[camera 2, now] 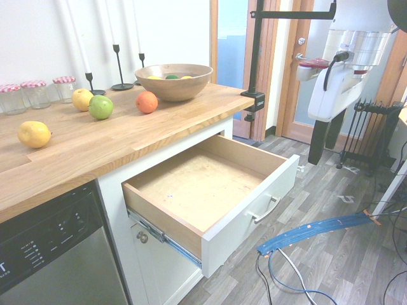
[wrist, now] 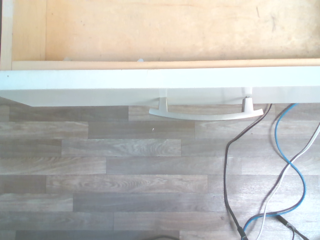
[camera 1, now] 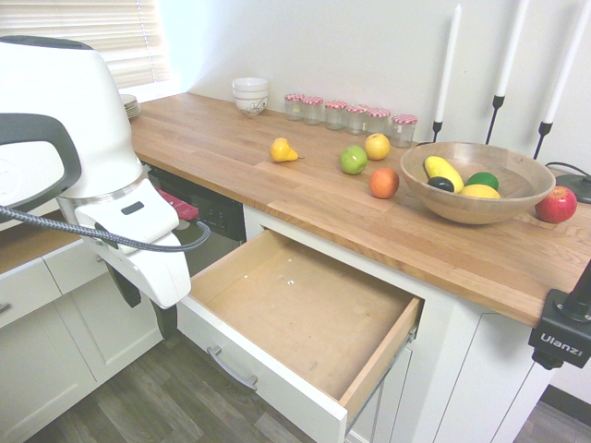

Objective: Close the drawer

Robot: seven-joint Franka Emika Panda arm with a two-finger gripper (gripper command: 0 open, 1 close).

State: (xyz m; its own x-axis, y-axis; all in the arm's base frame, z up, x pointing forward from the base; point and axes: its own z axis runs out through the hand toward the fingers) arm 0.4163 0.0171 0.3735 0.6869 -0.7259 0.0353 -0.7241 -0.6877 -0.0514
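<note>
Drawer [camera 1: 305, 314] stands pulled far out from under the wooden table [camera 1: 305, 198], its plywood bottom bare and its white front [camera 2: 254, 216] facing the floor space where I hang. My fingers [camera 1: 148, 305] point down beside the front's end, clear of it and holding nothing; they are parted wide. The wrist view looks straight down on the front's top edge and the curved silver handle [wrist: 206, 112] just below it. To close it well, I judge I should bring my fingers against the flat of the front near the handle, close to the middle of its width, and push straight along the runners. Pressing at one end would likely skew the drawer and make it bind. A slow, level push seems best, easing off as the front nears the cabinet.
</note>
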